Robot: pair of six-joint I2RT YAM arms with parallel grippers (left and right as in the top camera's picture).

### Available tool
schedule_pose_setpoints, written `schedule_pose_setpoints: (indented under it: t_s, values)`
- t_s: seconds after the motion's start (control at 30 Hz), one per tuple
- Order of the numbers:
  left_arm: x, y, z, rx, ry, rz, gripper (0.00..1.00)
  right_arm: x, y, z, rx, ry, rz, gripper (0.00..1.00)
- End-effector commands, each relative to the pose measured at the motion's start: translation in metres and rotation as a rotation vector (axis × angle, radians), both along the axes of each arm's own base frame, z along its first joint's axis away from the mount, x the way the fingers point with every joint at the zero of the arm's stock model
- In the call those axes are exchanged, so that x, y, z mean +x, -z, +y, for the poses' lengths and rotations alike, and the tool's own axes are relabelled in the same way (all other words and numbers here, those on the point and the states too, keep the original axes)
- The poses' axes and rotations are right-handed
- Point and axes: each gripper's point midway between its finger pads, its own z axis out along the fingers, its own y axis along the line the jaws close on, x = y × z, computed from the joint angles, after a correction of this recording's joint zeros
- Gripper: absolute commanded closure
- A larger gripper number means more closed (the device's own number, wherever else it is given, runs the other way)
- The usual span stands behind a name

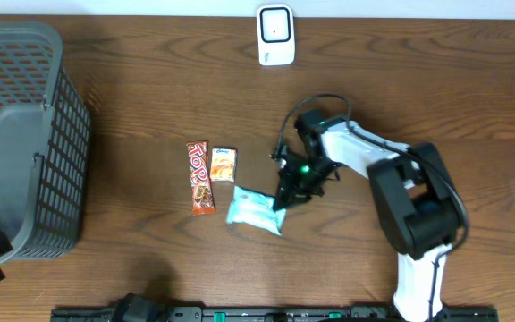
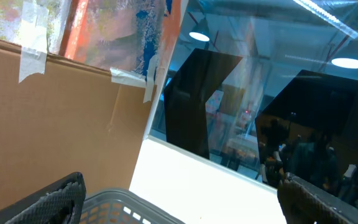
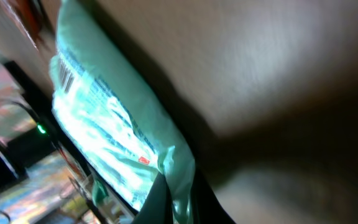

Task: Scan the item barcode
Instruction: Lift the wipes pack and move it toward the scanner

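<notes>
Right gripper (image 3: pixel 180 202): jaws pressed together on one corner edge of the pale-green packet (image 3: pixel 114 140), thin film nipped between the two dark fingers. Grip is on the rim only; body of the packet is lifted off the table (image 1: pixel 150 80).

Barcode (image 3: pixel 63 77): printed on the face turned toward my wrist camera, at the end of the packet farthest from the pinch.

Overhead check: right gripper (image 1: pixel 284 198) sits at the right end of the packet (image 1: pixel 254 213). Long axis runs roughly left-right, tilted slightly, stretching away from my fingers toward the left.

Key relation: scanner (image 1: pixel 275 36) stands at the far edge of the table, well apart from the packet, almost straight ahead of it. Right arm is the nearer one by far. Judgement: packet must be carried forward, and its barcode face turned to the scanner window.

Neighbours: small orange pack (image 1: pixel 223 165) and red snack bar (image 1: pixel 201 178) lie just left of the packet, close but not touching it. Neither sits on the line to the scanner; that stretch is bare wood.

Farther off: grey basket (image 1: pixel 25 134) at the left edge. Left gripper (image 2: pixel 185 199) spread wide, empty, aimed up at the room over the basket rim.
</notes>
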Motion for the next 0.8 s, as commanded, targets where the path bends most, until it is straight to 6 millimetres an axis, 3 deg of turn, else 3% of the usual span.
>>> schedule_pose_setpoints:
  t_s: [0.0, 0.13, 0.33, 0.5, 0.77]
  values:
    - [-0.003, 0.001, 0.002, -0.012, -0.007, -0.007, 0.02, 0.008, -0.043, -0.008, 0.071, -0.034, -0.141, 0.99]
    - [-0.003, 0.001, 0.002, -0.012, -0.007, -0.006, 0.02, 0.011, -0.101, -0.008, 0.178, -0.005, -0.249, 0.99]
    - [-0.002, 0.001, 0.002, -0.012, -0.007, -0.006, 0.02, 0.002, -0.168, -0.005, 0.359, 0.024, -0.341, 0.99]
    - [-0.002, 0.001, 0.002, -0.012, -0.007, -0.006, 0.01, -0.004, -0.191, -0.003, 0.419, 0.017, -0.38, 0.99]
    - [-0.002, 0.001, 0.002, -0.012, -0.007, -0.006, 0.02, -0.01, -0.204, 0.003, 0.512, 0.0, -0.369, 0.99]
